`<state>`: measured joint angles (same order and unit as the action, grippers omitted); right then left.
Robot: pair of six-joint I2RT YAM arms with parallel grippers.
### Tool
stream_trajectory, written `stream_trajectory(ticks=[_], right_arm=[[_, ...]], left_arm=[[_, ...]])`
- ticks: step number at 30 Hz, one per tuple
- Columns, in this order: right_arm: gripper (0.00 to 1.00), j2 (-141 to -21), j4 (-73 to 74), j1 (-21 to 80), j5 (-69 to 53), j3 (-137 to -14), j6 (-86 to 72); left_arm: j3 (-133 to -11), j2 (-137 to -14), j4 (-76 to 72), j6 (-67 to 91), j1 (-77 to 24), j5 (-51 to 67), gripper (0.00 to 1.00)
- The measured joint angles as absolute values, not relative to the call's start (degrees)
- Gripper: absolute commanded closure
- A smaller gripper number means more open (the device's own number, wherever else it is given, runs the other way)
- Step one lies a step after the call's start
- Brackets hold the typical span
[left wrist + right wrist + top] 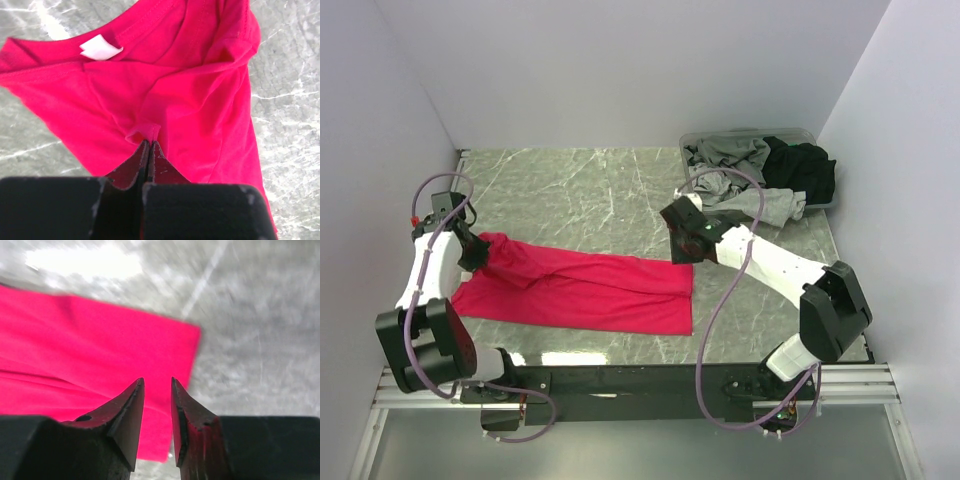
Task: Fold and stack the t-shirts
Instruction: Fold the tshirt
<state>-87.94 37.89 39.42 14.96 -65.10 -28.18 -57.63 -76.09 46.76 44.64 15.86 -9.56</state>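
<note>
Grey-green marbled tabletop [580,190], white walls [620,70], red t-shirt [590,290] lying.

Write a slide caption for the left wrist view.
Left gripper shut on a pinch of the pinkish-red t-shirt, white neck tag showing.

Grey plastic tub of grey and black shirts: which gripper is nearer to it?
Right. The right gripper hovers just near-left of the grey plastic tub, over one end of the pinkish-red cloth t-shirt; the left gripper pinches its collar end, far left.
</note>
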Motion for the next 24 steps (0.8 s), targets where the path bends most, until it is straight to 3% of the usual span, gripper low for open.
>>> stream_trajectory(ticks=[6, 12, 24], right_arm=[[0.68, -89.34, 34.06, 40.05, 8.82, -66.48, -26.0], [0.72, -98.7, 32.03, 40.64, 3.22, -66.39, -24.49], [0.73, -104.22, 31.62, 40.05, 2.31, -65.82, -24.91]], left_arm=[[-57.45, -79.55, 43.27, 42.94, 17.98, -5.17, 0.99], [-56.69, -85.1, 38.63, 41.23, 18.06, -2.37, 0.99], [-56.4, -95.2, 32.38, 39.59, 15.9, -0.1, 0.99]])
